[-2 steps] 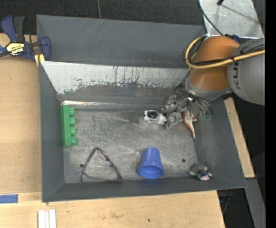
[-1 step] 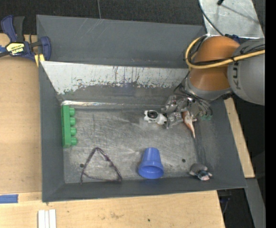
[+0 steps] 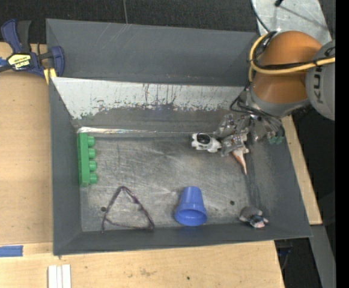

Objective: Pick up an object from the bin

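My gripper (image 3: 236, 137) hangs low in the bin's back right corner, close to the right wall. Just to its left lies a small white and black thing (image 3: 203, 141), touching or almost touching the gripper. A thin pinkish pointed piece (image 3: 241, 159) sticks down from beneath the gripper; I cannot tell if it is part of the gripper or a loose thing. A small grey lump with coloured spots (image 3: 253, 218) lies in the front right corner, well below the gripper.
A blue cup (image 3: 190, 207) lies tipped at the front middle. A green studded brick (image 3: 88, 159) stands along the left wall. A dark wire triangle (image 3: 126, 211) lies at the front left. The arm's orange cover overhangs the right rim.
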Controlling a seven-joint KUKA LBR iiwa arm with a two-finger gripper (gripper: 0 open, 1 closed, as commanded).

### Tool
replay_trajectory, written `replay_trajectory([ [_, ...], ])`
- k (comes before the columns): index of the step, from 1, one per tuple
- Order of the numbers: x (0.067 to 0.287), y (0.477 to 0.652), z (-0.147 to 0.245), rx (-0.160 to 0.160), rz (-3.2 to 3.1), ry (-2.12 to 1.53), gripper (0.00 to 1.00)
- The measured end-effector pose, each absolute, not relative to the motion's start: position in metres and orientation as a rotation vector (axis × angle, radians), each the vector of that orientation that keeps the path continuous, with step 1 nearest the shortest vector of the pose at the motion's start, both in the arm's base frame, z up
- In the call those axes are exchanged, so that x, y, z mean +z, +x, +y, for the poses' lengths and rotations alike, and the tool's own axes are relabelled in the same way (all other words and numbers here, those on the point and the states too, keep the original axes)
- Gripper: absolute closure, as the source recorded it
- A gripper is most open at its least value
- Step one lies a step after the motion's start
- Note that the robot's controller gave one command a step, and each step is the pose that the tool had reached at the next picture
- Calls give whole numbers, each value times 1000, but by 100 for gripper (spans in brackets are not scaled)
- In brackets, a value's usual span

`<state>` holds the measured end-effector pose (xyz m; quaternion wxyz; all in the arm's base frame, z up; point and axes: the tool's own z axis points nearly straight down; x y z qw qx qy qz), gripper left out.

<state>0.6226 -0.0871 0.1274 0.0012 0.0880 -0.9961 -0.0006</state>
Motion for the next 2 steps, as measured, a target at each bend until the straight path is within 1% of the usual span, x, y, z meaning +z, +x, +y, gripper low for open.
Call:
replay_trajectory([
  [1,195,607,-67,0,-3130,263,100],
  [2,252,605,-98,-4,-3126,349,100],
])
